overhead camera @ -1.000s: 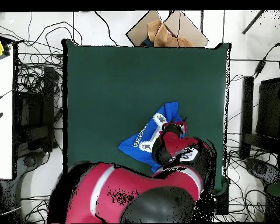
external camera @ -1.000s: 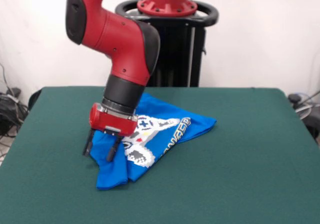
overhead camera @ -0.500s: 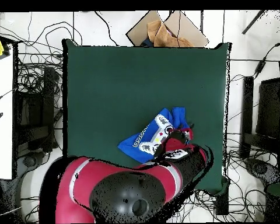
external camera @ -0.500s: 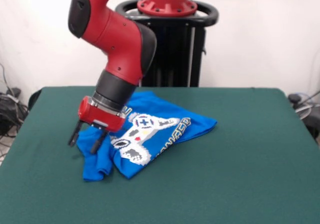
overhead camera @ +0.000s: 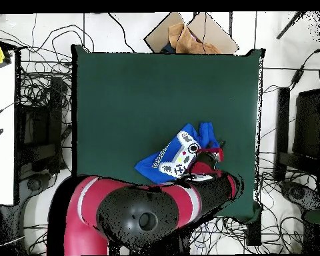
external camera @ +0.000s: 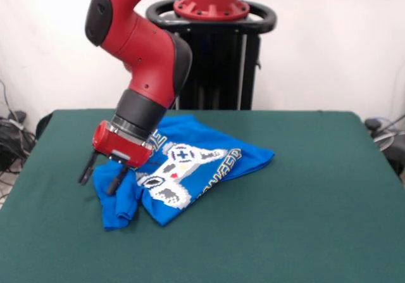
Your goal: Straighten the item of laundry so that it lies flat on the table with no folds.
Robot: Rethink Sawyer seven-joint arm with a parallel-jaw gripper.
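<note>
The blue T-shirt (external camera: 183,169) lies crumpled on the green table (external camera: 304,201), toward the side where my arm comes down, its controller print facing up and one edge bunched in folds. My gripper (external camera: 99,175) is at that bunched edge, fingers spread apart, holding nothing.

Even, diffuse indoor light with no glare. The arm (external camera: 142,55) casts only a faint, soft shadow on the bench (external camera: 304,194). The front view is slightly soft throughout.
</note>
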